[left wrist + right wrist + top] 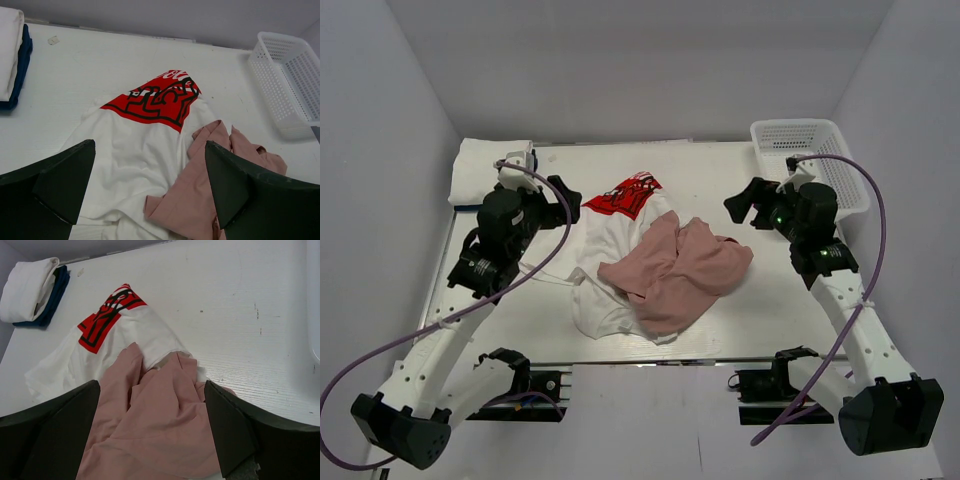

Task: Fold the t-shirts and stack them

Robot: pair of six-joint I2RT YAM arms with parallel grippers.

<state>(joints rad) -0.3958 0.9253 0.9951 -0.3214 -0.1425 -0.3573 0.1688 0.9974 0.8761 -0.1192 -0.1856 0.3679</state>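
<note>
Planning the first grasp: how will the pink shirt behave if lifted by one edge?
Probably floppy: the pink shirt lies crumpled in soft folds, so it should drape and hang. Likely light, being thin cloth. It lies on the white printed shirt, so lifting may drag that one along.

Pink tee (680,275) crumpled atop white red-print tee (603,252); folded white/blue stack (485,170) far-left cnr.

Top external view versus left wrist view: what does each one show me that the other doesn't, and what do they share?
Only top external: the right arm and the right tool, open, left of the mesh basket. Only left wrist: a blue shirt under the folded white shirt at the far left. Both: the red-printed white shirt, the pink shirt lying partly over it, and that basket.
</note>
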